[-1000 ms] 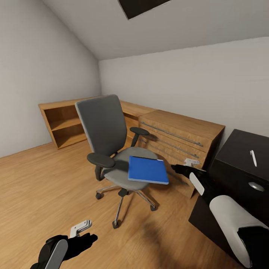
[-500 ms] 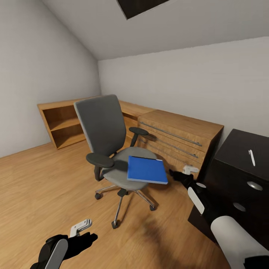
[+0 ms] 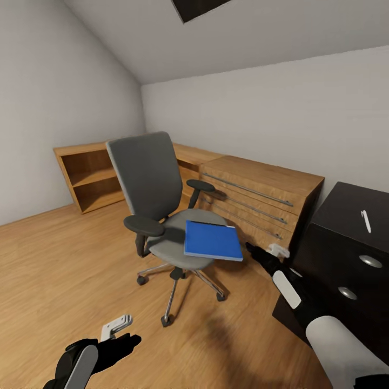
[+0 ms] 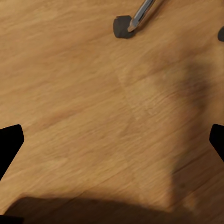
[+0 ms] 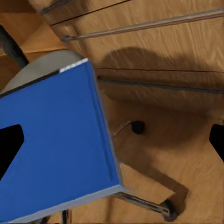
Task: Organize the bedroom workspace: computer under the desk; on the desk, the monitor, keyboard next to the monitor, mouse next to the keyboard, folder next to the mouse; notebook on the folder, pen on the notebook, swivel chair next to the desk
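So the folder [image 3: 212,241] is lying flat on the swivel chair [image 3: 162,205] seat, hanging a bit over the seat's front edge nearest the wooden drawer unit [image 3: 254,202]. The right claw [image 3: 267,253] is hovering just beside that overhanging edge, not touching it, with its fingers spread wide. In the right wrist view the folder [image 5: 53,144] is sitting off to the left, reaching under the left fingertip. The left claw [image 3: 120,327] is hanging low over the wood floor [image 3: 54,270], wide open too, with a chair castor [image 4: 122,26] ahead of it. A pen [image 3: 366,221] is lying on the black cabinet [image 3: 346,237].
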Controlling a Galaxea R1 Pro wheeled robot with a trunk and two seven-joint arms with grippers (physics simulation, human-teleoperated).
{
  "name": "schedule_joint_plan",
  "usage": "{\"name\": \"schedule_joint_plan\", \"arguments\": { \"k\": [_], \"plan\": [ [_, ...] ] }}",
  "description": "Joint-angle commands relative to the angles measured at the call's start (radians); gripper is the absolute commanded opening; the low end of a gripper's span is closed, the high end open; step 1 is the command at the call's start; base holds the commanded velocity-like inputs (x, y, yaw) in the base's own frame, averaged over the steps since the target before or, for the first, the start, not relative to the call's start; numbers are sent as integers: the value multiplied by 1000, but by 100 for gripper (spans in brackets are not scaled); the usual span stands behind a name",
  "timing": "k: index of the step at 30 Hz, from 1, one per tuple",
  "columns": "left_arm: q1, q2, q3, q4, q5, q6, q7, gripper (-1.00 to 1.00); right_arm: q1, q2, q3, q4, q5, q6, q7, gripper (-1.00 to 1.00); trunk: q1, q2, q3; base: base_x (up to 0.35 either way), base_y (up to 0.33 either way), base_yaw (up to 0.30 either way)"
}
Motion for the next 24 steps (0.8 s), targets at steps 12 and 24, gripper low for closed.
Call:
{"name": "schedule_joint_plan", "arguments": {
  "k": [12,24],
  "plan": [
    [-1,0,0,-1,10,-1,10,100,25,-70,3,7,-666,11,79,100,46,-85,-39,0,0,0],
    [-1,0,0,-1,10,-1,10,100,35,-98,4,44,-685,25,155,100,89,-162,-77,0,0,0]
  ]
}}
